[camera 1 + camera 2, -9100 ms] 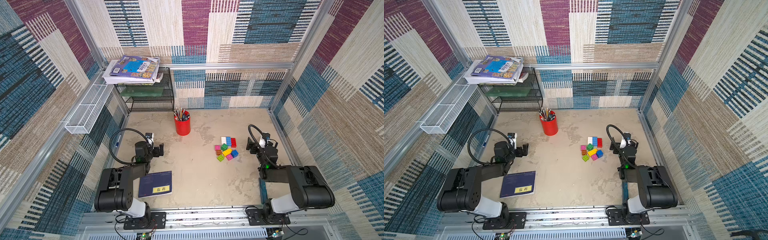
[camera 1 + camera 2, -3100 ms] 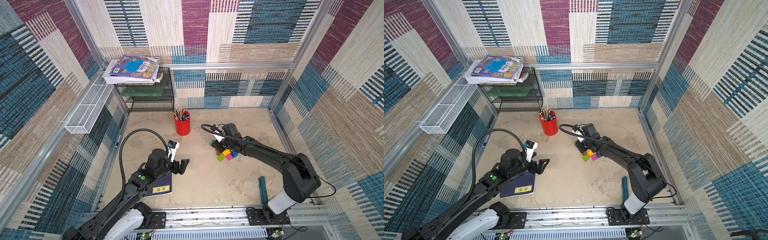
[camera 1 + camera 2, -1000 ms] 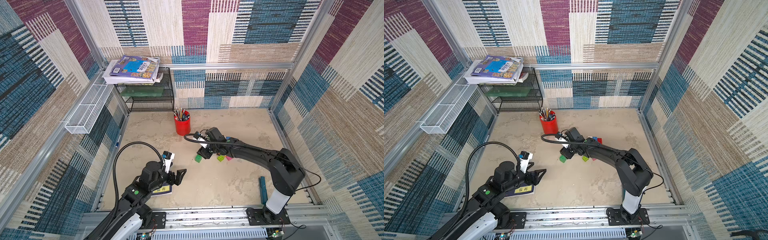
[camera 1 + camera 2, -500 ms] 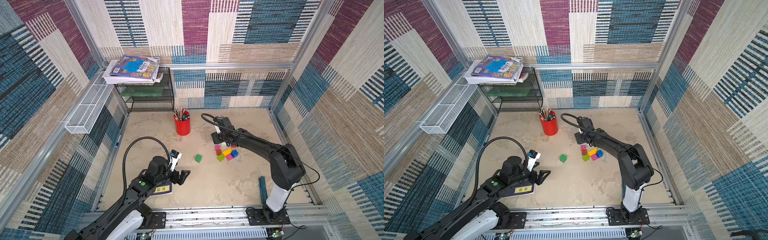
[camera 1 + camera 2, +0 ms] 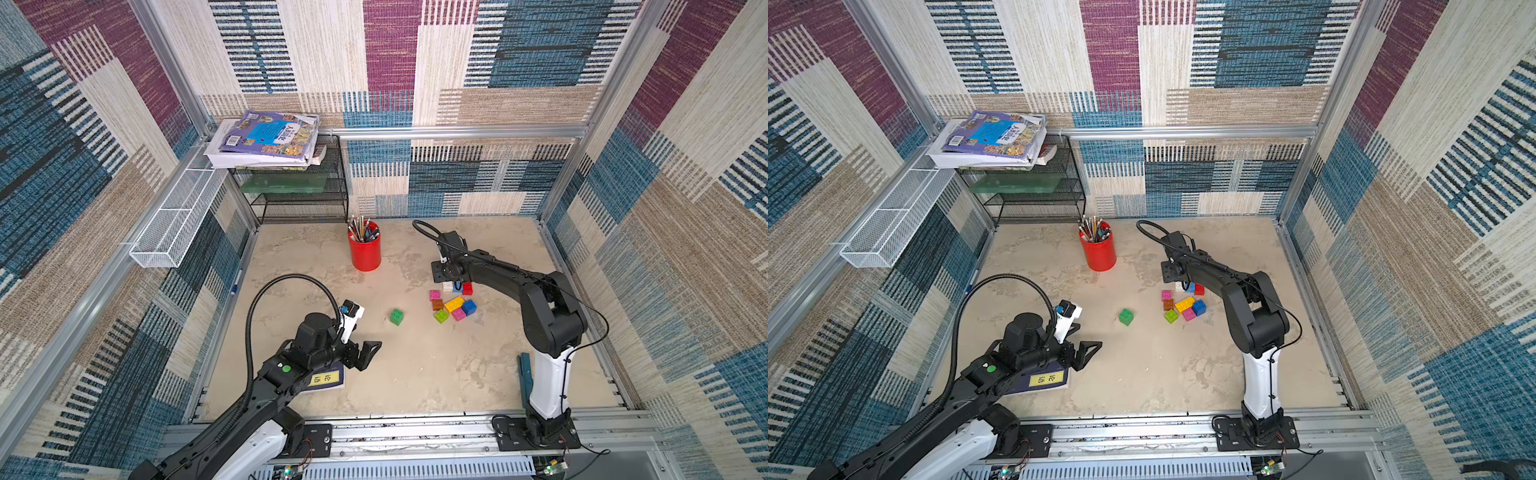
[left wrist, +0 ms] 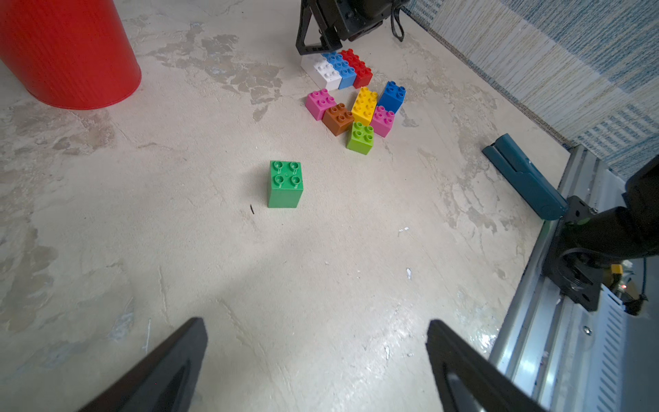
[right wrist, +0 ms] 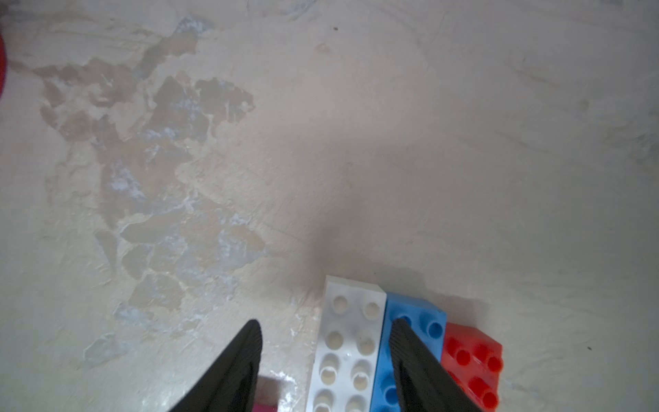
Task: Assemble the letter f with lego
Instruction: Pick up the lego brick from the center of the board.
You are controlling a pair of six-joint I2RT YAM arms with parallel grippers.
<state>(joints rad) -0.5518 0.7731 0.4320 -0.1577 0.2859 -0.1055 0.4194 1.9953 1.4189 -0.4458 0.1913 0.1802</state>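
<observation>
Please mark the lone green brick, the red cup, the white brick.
lone green brick (image 6: 285, 174): left wrist view, studded top.
red cup (image 5: 365, 255): a top view, side wall.
white brick (image 7: 347, 342): right wrist view, studded top.

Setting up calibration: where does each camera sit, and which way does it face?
Both top views: high over the robot's side, looking down on the table; both arms show.
Left wrist: low, facing across at the green brick; the open left gripper shows.
Right wrist: close above the white brick; right gripper straddles it.
Shared: both wrist views show the white brick.
</observation>
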